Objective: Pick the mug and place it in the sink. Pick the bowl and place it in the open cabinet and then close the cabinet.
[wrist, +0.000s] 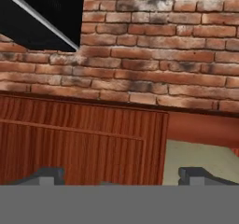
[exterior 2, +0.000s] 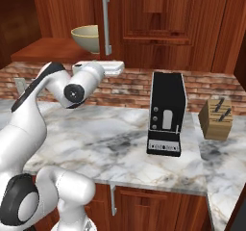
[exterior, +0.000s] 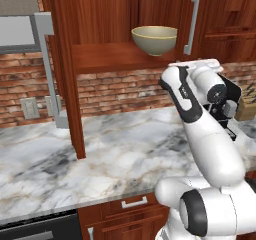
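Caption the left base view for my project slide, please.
Wide olive-beige bowl sits on the open reddish-brown wooden cabinet's shelf, white robot arm raised just below, above the marble counter.

The reddish-brown wooden cabinet shelf [exterior: 107, 56] carries the wide olive-beige bowl with pale yellow rim [exterior: 154, 39] near its right end; the grey-veined white marble counter [exterior 2: 110, 143] bears a tall black appliance [exterior 2: 166, 113] and, to its right, a tan wooden knife block [exterior 2: 216, 119].

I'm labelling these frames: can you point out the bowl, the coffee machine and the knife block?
Wide olive-beige bowl with pale yellow rim [exterior: 155, 42]: left base view, outer wall.
Black boxy coffee machine [exterior 2: 166, 113]: right base view, front panel.
Light wooden knife block [exterior 2: 215, 120]: right base view, front face.
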